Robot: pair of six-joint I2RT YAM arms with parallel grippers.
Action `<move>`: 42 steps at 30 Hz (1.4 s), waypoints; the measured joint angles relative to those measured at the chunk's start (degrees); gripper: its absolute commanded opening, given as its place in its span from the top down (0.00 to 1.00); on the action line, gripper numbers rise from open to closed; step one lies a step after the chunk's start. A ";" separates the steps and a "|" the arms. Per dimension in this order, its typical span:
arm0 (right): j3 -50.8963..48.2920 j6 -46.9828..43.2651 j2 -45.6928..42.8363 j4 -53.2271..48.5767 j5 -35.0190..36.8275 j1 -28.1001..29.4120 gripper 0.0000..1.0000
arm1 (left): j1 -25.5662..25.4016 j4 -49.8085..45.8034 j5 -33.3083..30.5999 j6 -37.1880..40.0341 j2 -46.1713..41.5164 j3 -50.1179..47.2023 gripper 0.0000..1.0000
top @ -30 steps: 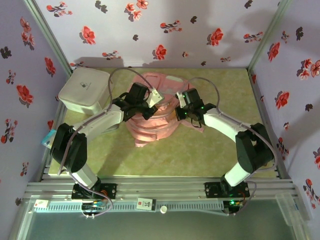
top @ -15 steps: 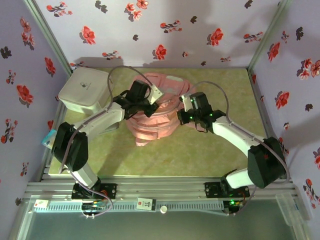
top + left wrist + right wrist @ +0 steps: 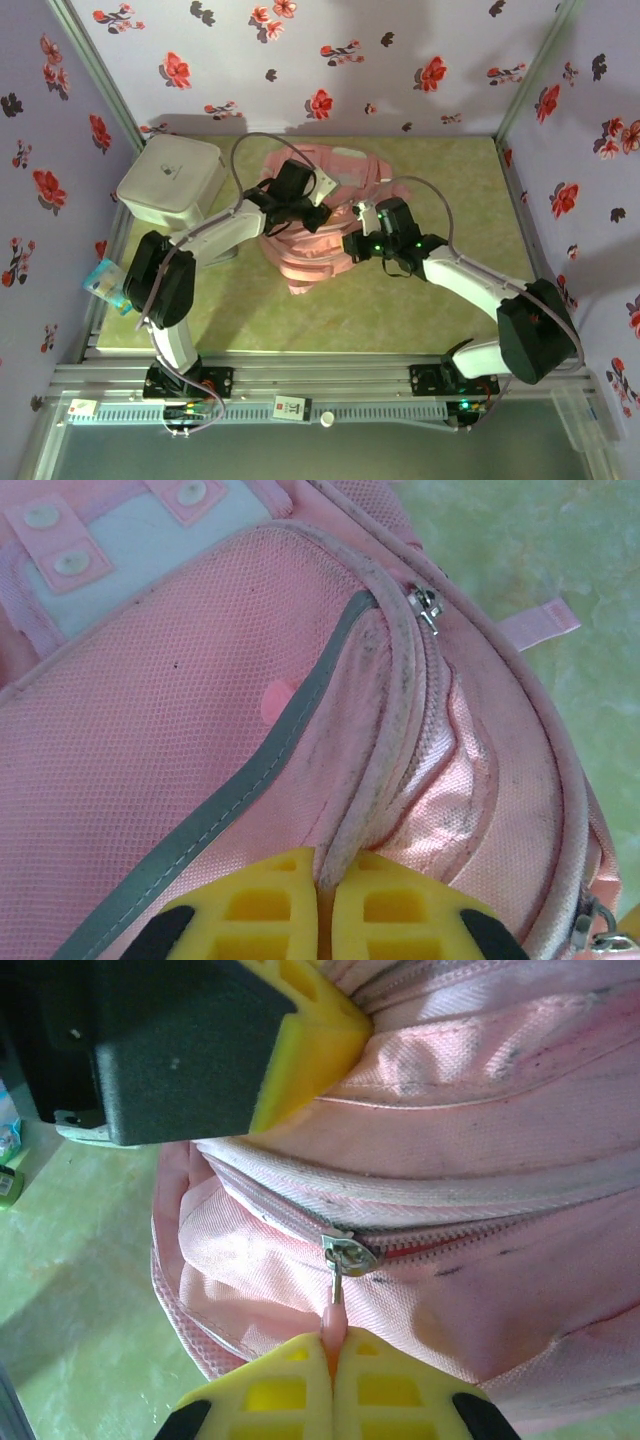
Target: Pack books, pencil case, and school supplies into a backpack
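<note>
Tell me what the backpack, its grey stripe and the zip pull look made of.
The backpack: matte pink woven fabric, mesh weave visible, smudged. The grey stripe: likely stitched webbing or reflective tape; stitching runs along it. The zip pull: glinting silvery metal slider, pink tab perhaps rubber.

- I see 3 lilac walls (image 3: 350,60) with red and dark flower print, at the top and both sides of the frame.
- Mottled green tabletop (image 3: 380,320) in the centre.
- Silver metal rail (image 3: 340,378) across the bottom.
- Soft shadows at upper centre.
</note>
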 measured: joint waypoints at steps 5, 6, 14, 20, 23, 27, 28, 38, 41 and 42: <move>-1.55 3.41 -2.49 0.57 1.36 -0.50 0.72 | 0.00 1.31 0.57 -0.55 0.20 0.00 1.00; -1.77 4.52 -3.50 0.52 1.25 -0.90 0.67 | 0.00 1.81 0.52 -0.55 0.20 0.00 1.00; -3.41 16.98 -10.45 3.58 0.35 -9.42 0.24 | 0.02 5.99 1.01 -0.09 -0.68 -2.64 1.00; 0.17 27.74 -7.34 2.49 0.28 -10.54 0.22 | 0.17 8.33 1.36 1.14 -2.27 -4.87 1.00; 4.90 32.41 -3.10 1.51 0.09 -10.54 0.21 | 0.28 9.70 1.60 1.55 -3.02 -6.21 1.00; 8.33 38.25 1.25 0.90 0.11 -10.64 0.23 | 0.28 10.73 1.99 2.40 -3.98 -7.65 1.00; 8.98 39.67 2.43 0.61 0.17 -10.67 0.24 | 0.28 10.93 2.03 2.56 -4.26 -8.00 1.00; 11.06 47.52 8.83 1.03 -0.63 -10.69 0.28 | 0.33 11.50 2.62 2.95 -5.22 -9.35 1.00; 11.98 48.57 9.05 2.25 -1.44 -10.69 0.32 | 0.31 11.47 2.67 3.41 -5.22 -9.35 1.00; 12.20 48.94 9.14 2.60 -1.64 -10.69 0.32 | 0.26 11.47 2.67 3.61 -5.22 -9.35 1.00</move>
